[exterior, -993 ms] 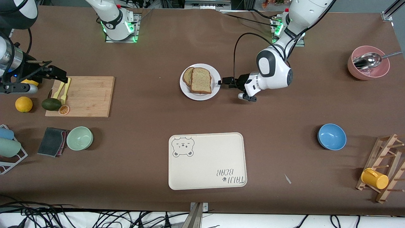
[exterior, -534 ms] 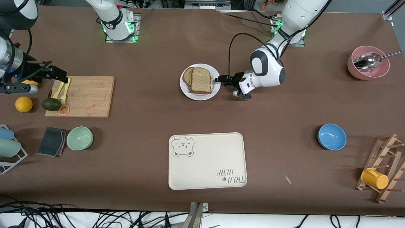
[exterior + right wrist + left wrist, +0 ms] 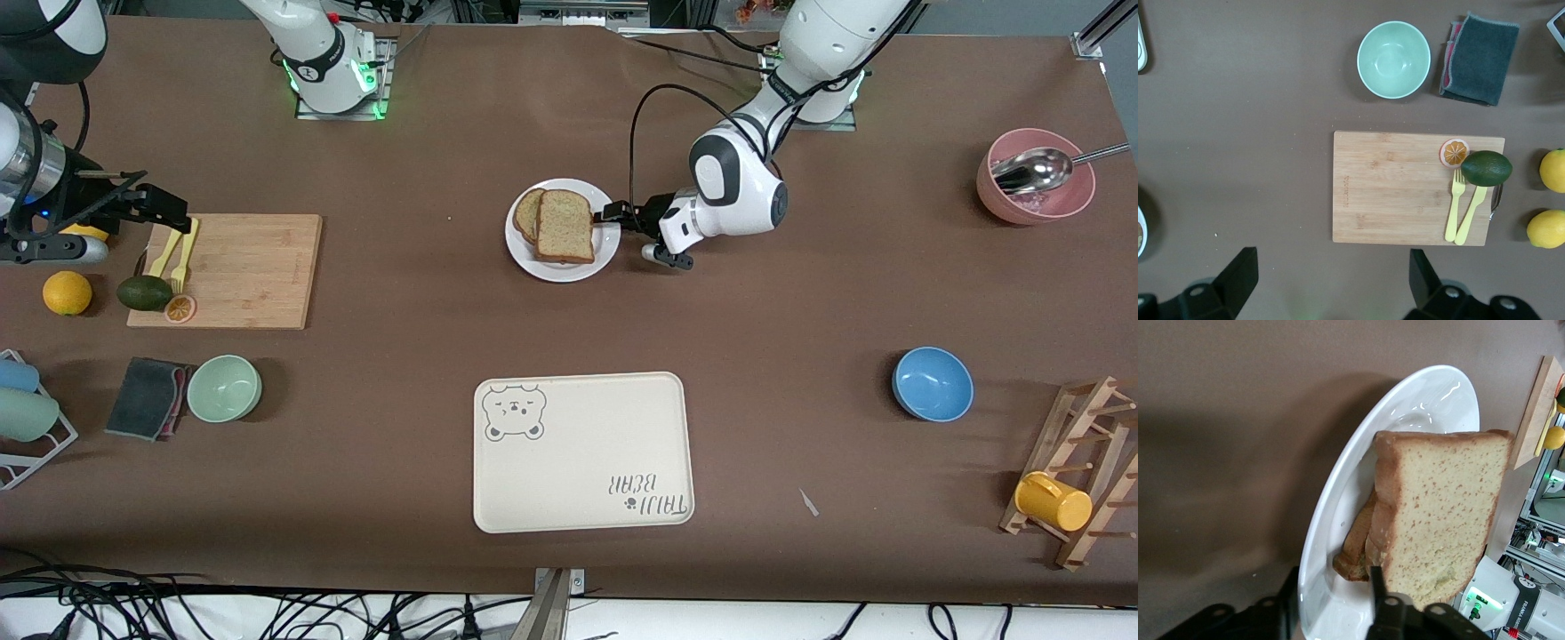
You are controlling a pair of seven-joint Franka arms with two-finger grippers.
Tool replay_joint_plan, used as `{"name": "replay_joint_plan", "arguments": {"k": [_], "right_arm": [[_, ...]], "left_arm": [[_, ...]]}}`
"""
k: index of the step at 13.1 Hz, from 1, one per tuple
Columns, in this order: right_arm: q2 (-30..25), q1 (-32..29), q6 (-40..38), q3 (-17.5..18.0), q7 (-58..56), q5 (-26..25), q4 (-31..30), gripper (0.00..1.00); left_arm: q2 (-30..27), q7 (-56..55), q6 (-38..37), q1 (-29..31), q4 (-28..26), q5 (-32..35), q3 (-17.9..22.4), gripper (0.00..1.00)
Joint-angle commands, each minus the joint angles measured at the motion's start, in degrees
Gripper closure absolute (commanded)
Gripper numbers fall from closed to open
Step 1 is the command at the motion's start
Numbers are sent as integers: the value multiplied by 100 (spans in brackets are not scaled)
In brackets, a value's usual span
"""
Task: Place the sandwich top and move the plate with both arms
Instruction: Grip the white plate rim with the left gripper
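Note:
The white plate (image 3: pixel 556 267) sits mid-table between the two arm bases. On it lies the sandwich top (image 3: pixel 565 226), a speckled tan slice stacked on a lower slice (image 3: pixel 529 213) that peeks out. My left gripper (image 3: pixel 613 213) is low at the plate's edge toward the left arm's end. In the left wrist view its jaws (image 3: pixel 1333 577) straddle the plate rim (image 3: pixel 1331 513), one finger under it and one over the inside, with a gap still showing. The sandwich top (image 3: pixel 1438 513) takes up only part of that view, right of centre. My right gripper (image 3: pixel 164 206) waits open above the cutting board's end, nothing between its fingers (image 3: pixel 1331 267).
A cream bear-printed tray (image 3: pixel 582 452) lies nearer the camera than the plate. The wooden cutting board (image 3: pixel 240 267) carries yellow forks, an avocado and an orange slice. A green bowl (image 3: pixel 224 388), blue bowl (image 3: pixel 932 383), pink bowl with ladle (image 3: pixel 1036 178) and a mug rack (image 3: pixel 1080 471) stand around.
The left arm slid toward the plate until its fingers came around the rim, and the jaws narrowed. The right arm, the plate and the bread have not moved.

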Motion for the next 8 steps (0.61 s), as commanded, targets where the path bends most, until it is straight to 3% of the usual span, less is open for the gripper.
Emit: {"name": "replay_joint_plan", "arguments": {"k": [1, 5, 8], "right_arm": [[-78, -23, -19, 3, -100, -20, -23, 0], [-78, -31, -10, -76, -170, -3, -31, 0], [-78, -31, -10, -85, -170, -3, -23, 0]], "left_arm": [[38, 251, 97, -31, -12, -255, -22, 74], [188, 664, 97, -4, -12, -465, -13, 100], [179, 700, 97, 22, -3, -528, -22, 100]]}}
